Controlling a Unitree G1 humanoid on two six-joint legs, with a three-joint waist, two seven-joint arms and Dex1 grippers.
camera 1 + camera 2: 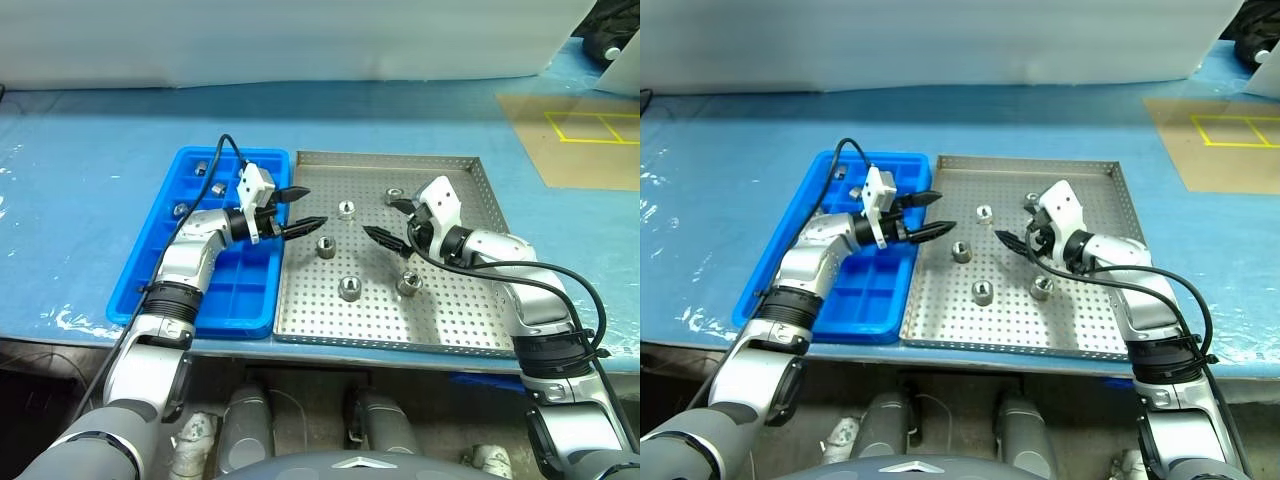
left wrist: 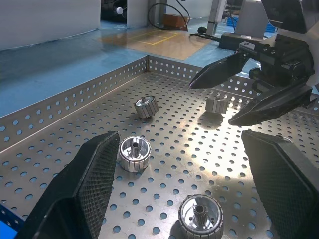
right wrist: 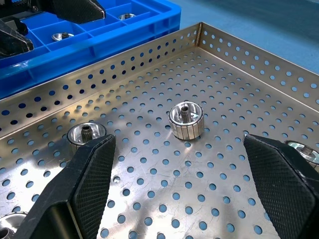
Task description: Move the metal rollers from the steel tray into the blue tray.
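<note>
From my seat, starting at the left of the table (image 1: 90, 200), the blue tray (image 1: 150, 285) sits just beside the steel tray (image 1: 450, 320), their long edges touching or nearly so. In the far compartments of the blue tray I can make out at least three metal rollers (image 1: 217, 187) already delivered, so I judge the job under way but well short of finished.

My left claw (image 1: 298, 211) hovers over the border between the two trays, pointing across toward the steel tray, released and carrying nothing. Through its wrist camera I see one roller close between its fingertips (image 2: 94, 174) on the perforated floor, untouched.

Moving right across the steel tray, five rollers are left: one near the left claw's tips (image 1: 325, 246), one farther back (image 1: 346, 209), one toward the near side (image 1: 350, 288), one near the front of the right claw (image 1: 408, 283), and one at the back (image 1: 393, 196) close behind that claw.

My right claw (image 1: 392, 221) hangs above the middle of the steel tray, aimed toward the left claw, also released and empty; the two claws face each other, apart.

So I reckon roughly a third is done. Five pickups remain, and either claw could take the next one, since both are free.
</note>
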